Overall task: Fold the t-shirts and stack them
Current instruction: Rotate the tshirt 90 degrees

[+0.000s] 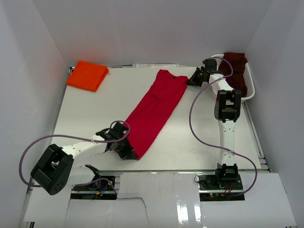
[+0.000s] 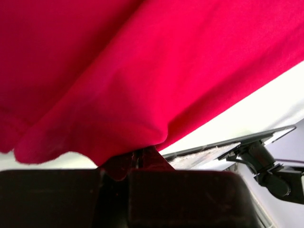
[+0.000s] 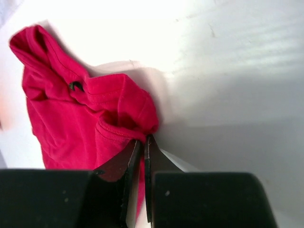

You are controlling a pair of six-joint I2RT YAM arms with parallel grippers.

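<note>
Top view
red shirt (image 1: pixel 154 111): lies on the table (image 1: pixel 90 114) as a long narrow strip, running diagonally from near left to far right, collar end at the far right.
left gripper (image 1: pixel 124 148): at the strip's near end, closed on the hem.
right gripper (image 1: pixel 194 78): at the collar end, touching the cloth; this view does not show the jaws.
orange shirt (image 1: pixel 88 75): a folded packet in the far left corner, well apart from the red one.
maroon shirt (image 1: pixel 236 69): bunched and unfolded in the basket (image 1: pixel 250 92) at the far right.

Left wrist view
red shirt (image 2: pixel 142 71): fills nearly the whole view, hanging in a sagging fold above the white table.
left gripper (image 2: pixel 137 159): jaws together, with a tuck of red cloth pinched between them.

Right wrist view
red shirt (image 3: pixel 80 114): the collar end, crumpled on the table with the seams showing.
right gripper (image 3: pixel 144 142): the fingertips meet on a fold of the red cloth, clamping it.

Progress
done: judging by how things lie, one shirt, the orange one, is folded and set aside.
in hand: the red shirt looks folded lengthwise and is held at both ends; it probably needs folding across before it goes onto the orange one.
left: the maroon shirt is not yet out of the basket, so the task looks under halfway.

Writing
labels: no brand or text can be read in any view; a small dark mark near the red collar is too small to tell.
</note>
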